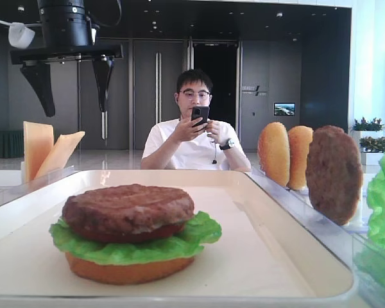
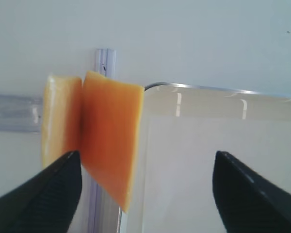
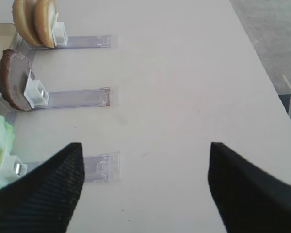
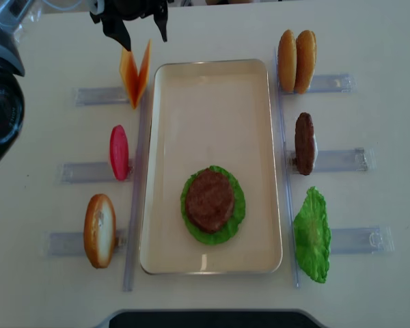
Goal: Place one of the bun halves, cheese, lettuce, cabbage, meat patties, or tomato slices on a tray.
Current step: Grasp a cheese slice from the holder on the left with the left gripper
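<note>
Two cheese [image 4: 134, 75] slices stand in a V in a clear rack left of the cream tray [image 4: 212, 82]. My left gripper [image 4: 133, 29] hangs open above them; in the left wrist view the cheese [image 2: 106, 141] lies just inside the left finger [image 2: 48, 194], not gripped. On the tray sits a stack: bun half, lettuce [image 4: 222, 232], meat patty [image 4: 209, 199]. In the front view the gripper [image 1: 74, 90] hangs above the cheese [image 1: 42, 151]. My right gripper [image 3: 145, 187] is open over bare table, holding nothing.
Left racks also hold a tomato slice [image 4: 119, 152] and a bun half [image 4: 100, 230]. Right racks hold two bun halves [image 4: 296, 61], a patty [image 4: 304, 143] and a lettuce leaf [image 4: 312, 234]. A seated person [image 1: 196, 128] is behind the table.
</note>
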Robot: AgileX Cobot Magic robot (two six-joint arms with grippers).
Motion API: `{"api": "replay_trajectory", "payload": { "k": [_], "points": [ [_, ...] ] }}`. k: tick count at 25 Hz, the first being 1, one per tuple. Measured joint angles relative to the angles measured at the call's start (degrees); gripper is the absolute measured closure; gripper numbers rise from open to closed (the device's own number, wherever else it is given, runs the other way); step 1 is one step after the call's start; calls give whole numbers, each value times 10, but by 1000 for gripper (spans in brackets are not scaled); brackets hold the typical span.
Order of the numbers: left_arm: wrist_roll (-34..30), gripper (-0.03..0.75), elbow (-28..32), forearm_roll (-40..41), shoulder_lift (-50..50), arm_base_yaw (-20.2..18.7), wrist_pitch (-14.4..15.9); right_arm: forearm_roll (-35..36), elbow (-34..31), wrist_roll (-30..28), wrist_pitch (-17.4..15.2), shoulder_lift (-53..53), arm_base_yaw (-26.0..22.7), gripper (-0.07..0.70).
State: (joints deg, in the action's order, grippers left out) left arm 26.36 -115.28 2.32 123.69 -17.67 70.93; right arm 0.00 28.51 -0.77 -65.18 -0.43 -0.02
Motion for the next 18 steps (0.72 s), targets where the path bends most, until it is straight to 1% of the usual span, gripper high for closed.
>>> {"api": "replay_trajectory", "payload": {
  "k": [11, 18],
  "points": [
    [0, 71, 0, -1, 3, 0, 0, 0, 0, 0, 0, 0, 0, 97],
    [0, 71, -1, -11, 33, 0, 0, 0, 0, 0, 0, 0, 0, 97]
  ]
}}
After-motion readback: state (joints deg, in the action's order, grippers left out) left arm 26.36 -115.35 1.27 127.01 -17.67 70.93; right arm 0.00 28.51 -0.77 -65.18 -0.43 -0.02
